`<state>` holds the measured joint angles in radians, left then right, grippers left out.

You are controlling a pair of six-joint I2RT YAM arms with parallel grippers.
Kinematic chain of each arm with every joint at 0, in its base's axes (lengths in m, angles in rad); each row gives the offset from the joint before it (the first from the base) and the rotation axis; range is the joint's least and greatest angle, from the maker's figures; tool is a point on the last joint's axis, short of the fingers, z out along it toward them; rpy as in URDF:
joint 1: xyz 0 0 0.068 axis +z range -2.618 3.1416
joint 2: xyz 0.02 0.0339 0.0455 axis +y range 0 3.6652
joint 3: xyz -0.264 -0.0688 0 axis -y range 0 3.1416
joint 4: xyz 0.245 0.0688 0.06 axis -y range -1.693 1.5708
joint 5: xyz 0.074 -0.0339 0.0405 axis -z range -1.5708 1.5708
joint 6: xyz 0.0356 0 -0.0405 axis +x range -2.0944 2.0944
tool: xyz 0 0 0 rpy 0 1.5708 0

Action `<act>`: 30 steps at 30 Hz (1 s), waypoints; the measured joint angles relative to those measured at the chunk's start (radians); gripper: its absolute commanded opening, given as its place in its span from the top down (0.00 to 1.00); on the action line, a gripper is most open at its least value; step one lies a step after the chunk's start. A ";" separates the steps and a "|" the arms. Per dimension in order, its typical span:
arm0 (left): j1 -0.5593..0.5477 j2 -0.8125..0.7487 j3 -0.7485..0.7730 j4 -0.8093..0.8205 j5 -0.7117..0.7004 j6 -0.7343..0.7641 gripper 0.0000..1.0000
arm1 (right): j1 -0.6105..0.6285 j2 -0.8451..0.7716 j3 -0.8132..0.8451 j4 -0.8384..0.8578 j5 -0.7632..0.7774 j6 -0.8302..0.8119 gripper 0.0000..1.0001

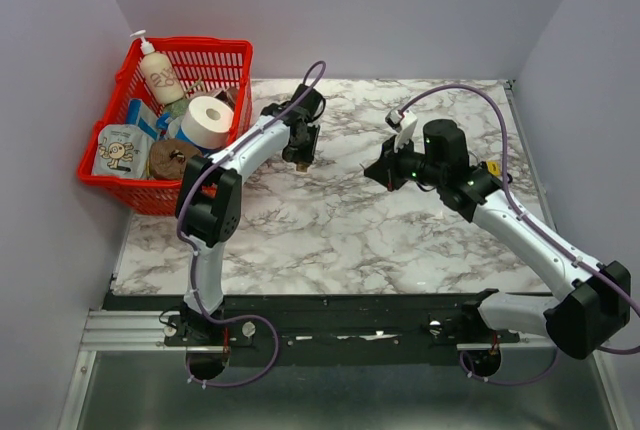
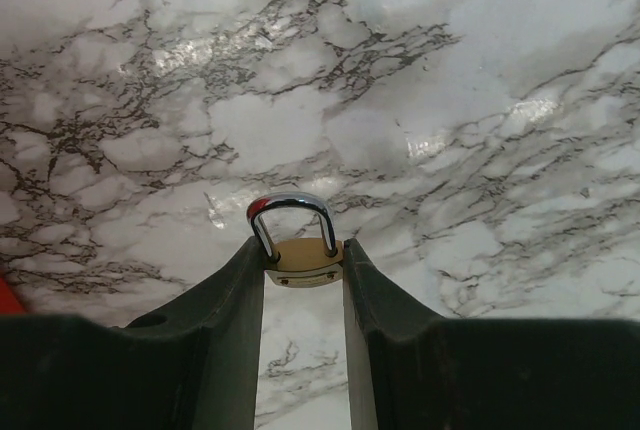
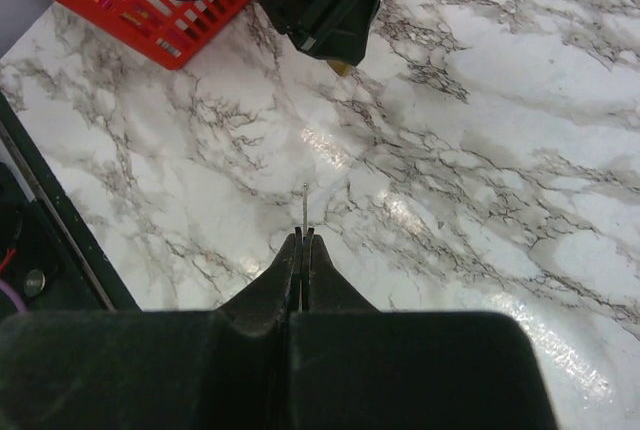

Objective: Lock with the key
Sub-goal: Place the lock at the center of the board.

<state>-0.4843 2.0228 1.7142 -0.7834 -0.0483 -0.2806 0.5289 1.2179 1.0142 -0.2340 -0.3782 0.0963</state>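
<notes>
Your left gripper point(image 2: 303, 268) is clamped on the padlock point(image 2: 303, 260), its fingers point(image 2: 232, 300) pressing the brass body from both sides, with the chrome shackle poking out past the tips. In the top view it sits at upper centre, just right of the red basket point(image 1: 215, 50). Your right gripper point(image 3: 303, 240), right of centre over the marble table point(image 1: 350, 230), is pinched tight on the key point(image 3: 305, 208), whose thin blade shows edge-on. Key and padlock are well apart

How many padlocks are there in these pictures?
1. The brass padlock is clamped in the left gripper, above the marble table. Others might lie hidden in the cluttered red basket.
</notes>
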 measured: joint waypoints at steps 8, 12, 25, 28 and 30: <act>0.055 0.075 0.019 -0.012 -0.012 0.005 1.00 | -0.013 0.020 0.000 -0.013 0.000 0.008 0.99; 0.082 0.124 0.019 -0.012 -0.011 0.003 1.00 | -0.020 0.023 0.000 -0.030 0.000 0.009 0.99; 0.106 0.166 0.033 -0.011 0.014 -0.004 0.45 | -0.046 0.074 0.000 -0.051 -0.010 0.027 0.99; 0.110 0.174 0.034 -0.012 0.018 -0.011 0.28 | -0.047 0.089 0.002 -0.053 -0.011 0.028 0.99; 0.110 0.174 0.038 -0.012 0.024 -0.015 0.23 | -0.053 0.100 0.011 -0.055 -0.011 0.031 0.99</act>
<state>-0.3744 2.1963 1.7519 -0.7952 -0.0246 -0.2955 0.4755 1.3174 1.0256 -0.2893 -0.3897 0.1268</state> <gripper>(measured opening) 0.657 0.013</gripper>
